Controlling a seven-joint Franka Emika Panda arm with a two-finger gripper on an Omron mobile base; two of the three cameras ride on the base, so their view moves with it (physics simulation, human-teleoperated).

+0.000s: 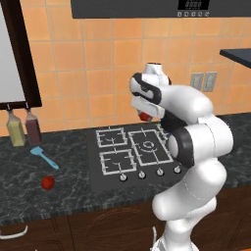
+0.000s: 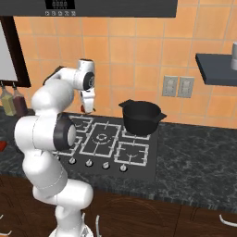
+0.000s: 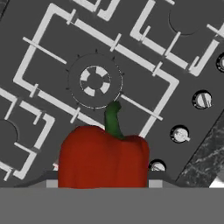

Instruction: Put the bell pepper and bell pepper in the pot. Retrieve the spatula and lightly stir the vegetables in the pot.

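My gripper (image 1: pixel 143 113) hangs above the stove's back burners, shut on a glossy red bell pepper (image 3: pixel 103 159) with a green stem. That pepper shows as a red spot under the hand (image 2: pixel 84 109). In the hand view the big burner ring lies straight below it. The second bell pepper (image 1: pixel 47 182) lies on the dark counter left of the stove. Just behind it is the light-blue spatula (image 1: pixel 44 157), flat on the counter. The black pot (image 2: pixel 141 116) stands on the back right burner, to the right of the gripper (image 2: pixel 86 109).
The black stove (image 1: pixel 130 153) has several burners, with knobs (image 1: pixel 141 174) along its front edge. Two bottles (image 1: pixel 23 128) stand at the back left of the counter. A dark shelf (image 2: pixel 216 68) juts from the wall at the right. The range hood (image 2: pixel 97 7) hangs overhead.
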